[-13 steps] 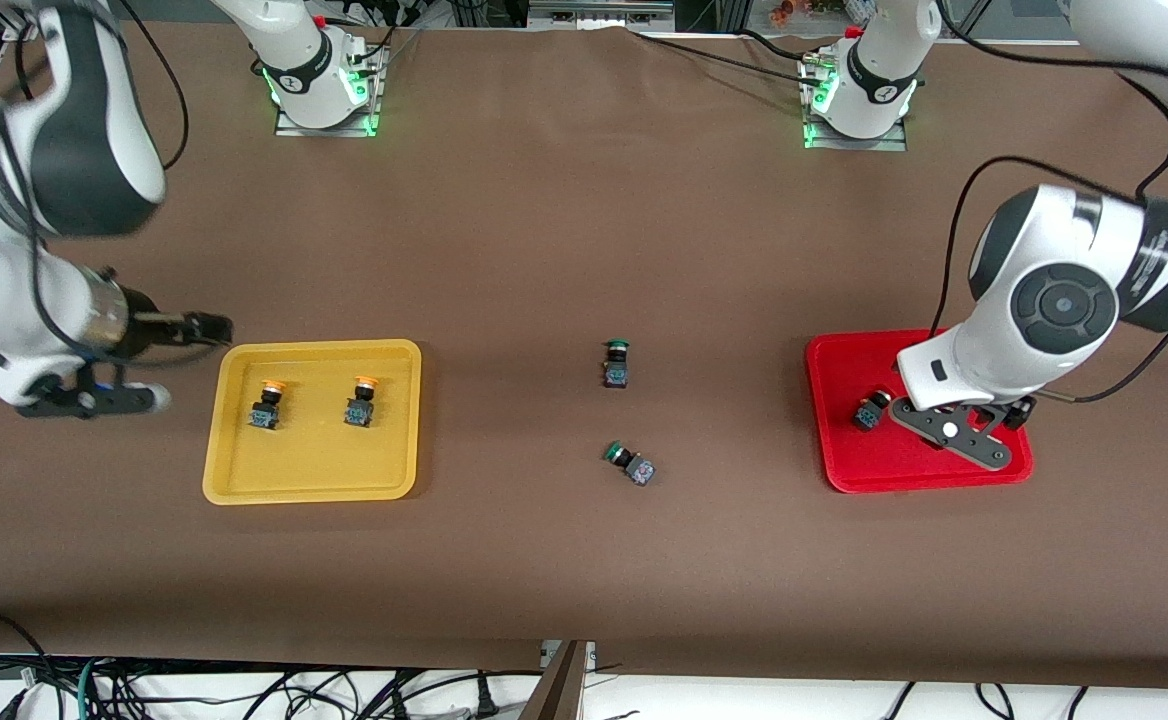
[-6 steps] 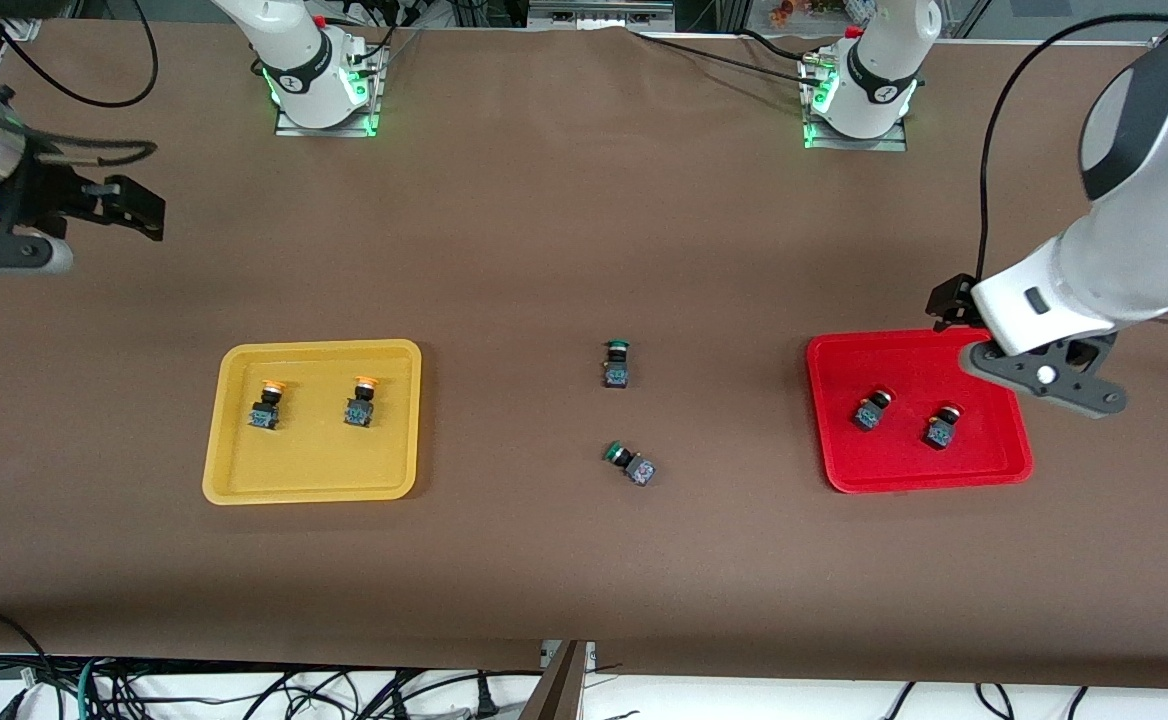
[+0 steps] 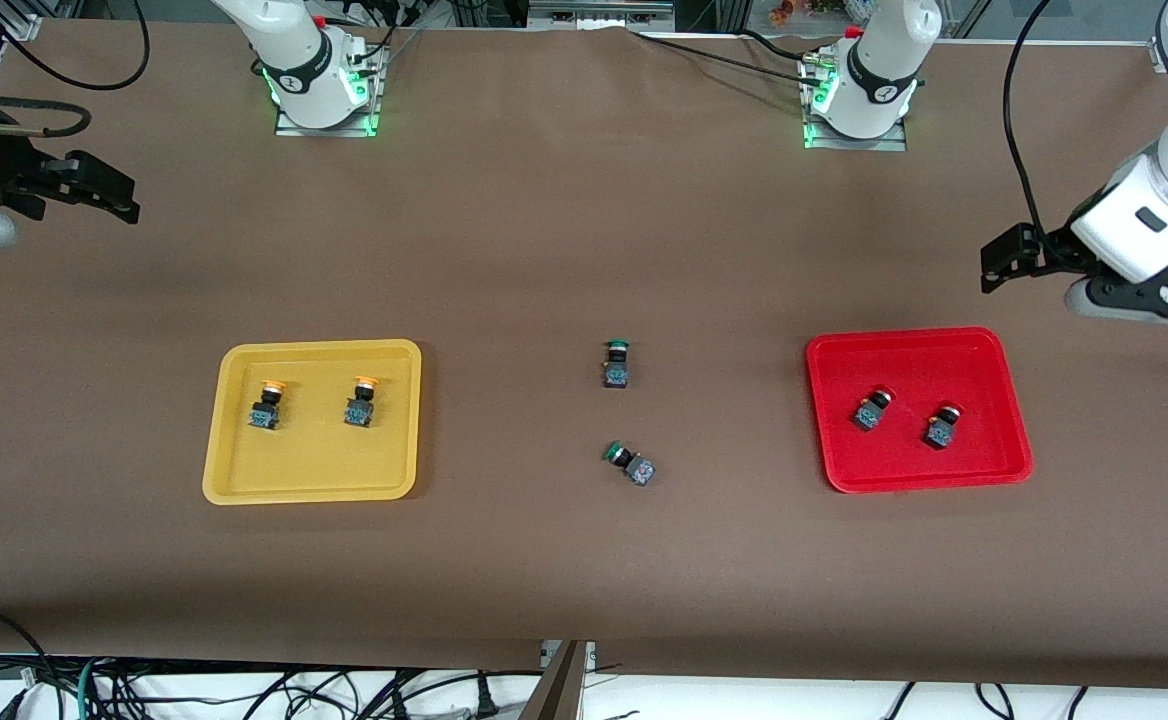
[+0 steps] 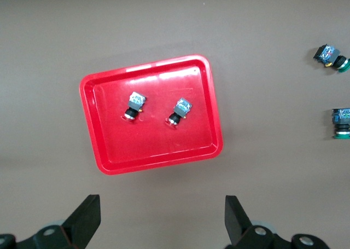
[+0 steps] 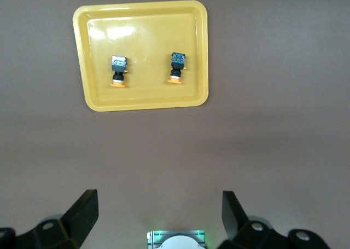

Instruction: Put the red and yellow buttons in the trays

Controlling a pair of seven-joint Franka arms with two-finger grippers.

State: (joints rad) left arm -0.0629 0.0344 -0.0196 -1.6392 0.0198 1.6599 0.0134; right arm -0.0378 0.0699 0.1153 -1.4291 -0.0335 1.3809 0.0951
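Nearest the front camera, two yellow buttons [image 3: 266,404] sit in the yellow tray [image 3: 234,480] and two red buttons [image 3: 871,410] in the red tray [image 3: 844,470] (green-capped switches [image 3: 617,363] lie between). Above the table's ends, the left gripper [image 3: 1004,262] and right gripper [image 3: 109,190] hang empty, fingers spread.
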